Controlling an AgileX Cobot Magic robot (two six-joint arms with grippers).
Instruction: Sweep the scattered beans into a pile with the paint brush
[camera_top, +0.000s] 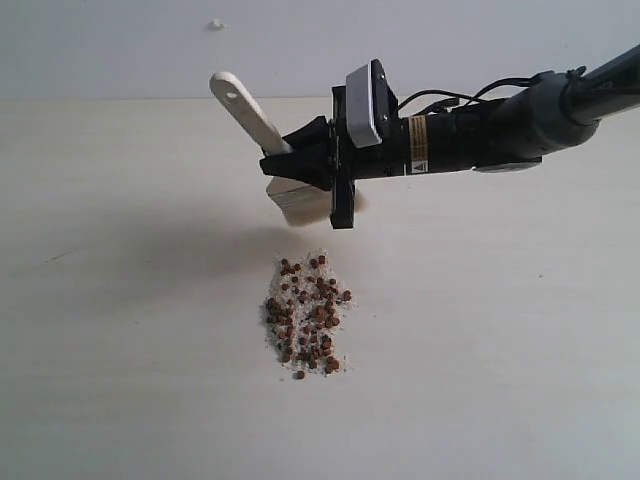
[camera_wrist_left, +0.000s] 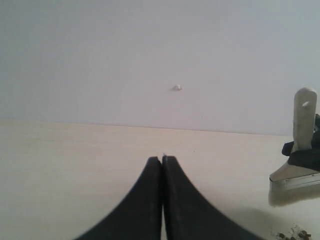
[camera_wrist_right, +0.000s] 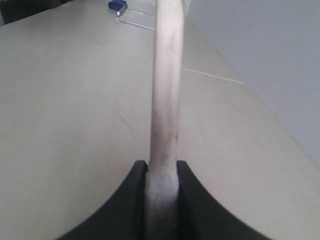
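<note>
Beans (camera_top: 307, 315): reddish-brown pellets scattered in one narrow, elongated patch near the middle of the surface (camera_top: 120, 300), bedded in fine whitish crumbs; edges ragged, one pellet sitting just off the near end and a few loose along the right flank; no strays visible elsewhere on the surface in the exterior view. The edge of the same patch shows in a corner of the left wrist view (camera_wrist_left: 292, 233). Paint brush (camera_top: 250, 112): in the air, bristles pointing down and hanging clear of the surface just beyond the far end of the patch, not touching any beans; handle tilted up and away to the left, the hole at its end visible. Right hand (camera_top: 285, 160): reaching in from the right, clenched on the brush handle just above the ferrule; the right wrist view shows both fingers pressed against the pale wood (camera_wrist_right: 166, 100). Left hand (camera_wrist_left: 162, 160): clenched on nothing, jaws pressed together, hanging off to the side, facing the wall with the brush (camera_wrist_left: 304, 125) at the edge of its view. Progress, as a judgement: the gathering looks still to be done, since the beans lie loosely spread with gaps between them, not in a heap; what seems left is pulling in the ragged rim and the off-lying pellet, and drawing the long shape together into a mound
</note>
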